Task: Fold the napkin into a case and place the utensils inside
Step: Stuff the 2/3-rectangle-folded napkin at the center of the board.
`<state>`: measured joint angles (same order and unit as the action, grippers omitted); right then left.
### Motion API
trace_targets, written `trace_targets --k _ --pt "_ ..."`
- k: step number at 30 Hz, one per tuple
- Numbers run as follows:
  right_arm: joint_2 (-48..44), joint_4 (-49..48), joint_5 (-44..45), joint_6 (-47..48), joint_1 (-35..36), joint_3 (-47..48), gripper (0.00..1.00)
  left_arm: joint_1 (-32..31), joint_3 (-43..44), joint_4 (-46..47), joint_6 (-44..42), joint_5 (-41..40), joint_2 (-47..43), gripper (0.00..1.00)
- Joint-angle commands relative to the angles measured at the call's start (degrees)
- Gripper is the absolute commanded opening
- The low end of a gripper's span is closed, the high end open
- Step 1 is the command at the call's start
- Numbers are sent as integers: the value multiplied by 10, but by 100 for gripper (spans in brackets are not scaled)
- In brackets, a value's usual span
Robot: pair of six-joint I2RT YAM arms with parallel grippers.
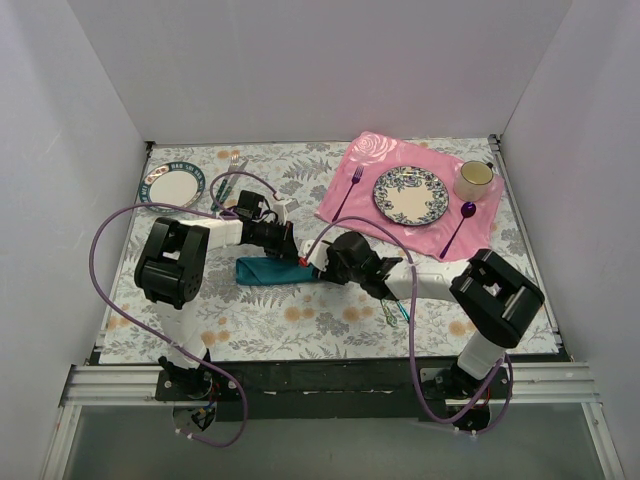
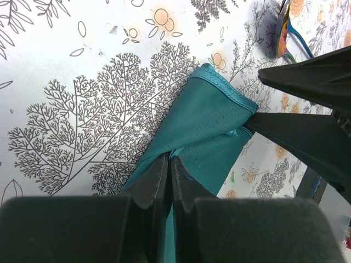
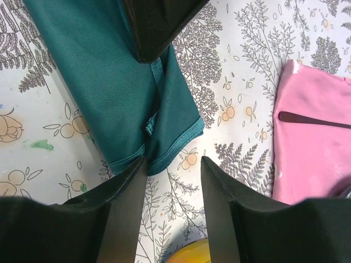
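From above, the teal napkin (image 1: 262,271) lies folded into a narrow strip on the floral worktop (image 1: 300,325), between the two arms. The left claw (image 1: 296,257) and right claw (image 1: 318,266) meet at its right end. The utensils (image 1: 390,313) lie apart from it, beside the right forearm.

The left wrist view shows the left claw pressed together, pinching a fold of the napkin. The right claw's fingers (image 2: 304,134) stand spread at the far hemmed end, the lower one touching the cloth.

In the right wrist view the right claw is spread, one finger against the napkin's corner. The pink placemat (image 3: 310,137) lies off to the side.
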<state>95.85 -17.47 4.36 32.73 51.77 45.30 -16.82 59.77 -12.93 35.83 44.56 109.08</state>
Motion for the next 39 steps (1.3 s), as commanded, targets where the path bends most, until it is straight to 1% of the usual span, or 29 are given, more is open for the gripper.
trace_targets --k 1,9,11,12,13,18,24,30,32,33,35,36,38,39 --pt "-27 7 7 -14 -4 19 52 8 3 -24 -36 -49 17 0" --pt "-4 -9 -1 -20 -4 43 52 8 5 -28 -42 -46 18 0" --pt "5 -12 -5 -21 -4 48 56 8 5 -30 -42 -45 19 0" --pt "6 -20 -6 -17 -3 48 62 8 5 -30 -42 -43 20 0" --pt "11 -23 -5 -13 0 47 63 8 6 -30 -42 -43 20 0" --pt "15 -51 6 21 7 24 63 8 10 -31 -43 -42 21 0" --pt "35 -135 34 75 19 -3 61 8 11 -32 -43 -39 24 0" --pt "70 -189 72 118 33 -13 55 9 10 -34 -47 -38 23 0" --pt "80 -208 85 127 39 -16 51 10 10 -34 -50 -36 24 0" --pt "83 -222 100 138 40 -20 48 10 9 -35 -50 -35 24 0" --pt "92 -240 119 153 52 -28 45 9 8 -35 -52 -33 25 0" --pt "96 -253 137 159 55 -28 43 9 8 -35 -52 -33 25 0" --pt "107 -248 145 164 61 -26 37 10 9 -36 -53 -32 26 0" --pt "111 -243 153 164 62 -25 29 10 9 -37 -54 -32 26 0"
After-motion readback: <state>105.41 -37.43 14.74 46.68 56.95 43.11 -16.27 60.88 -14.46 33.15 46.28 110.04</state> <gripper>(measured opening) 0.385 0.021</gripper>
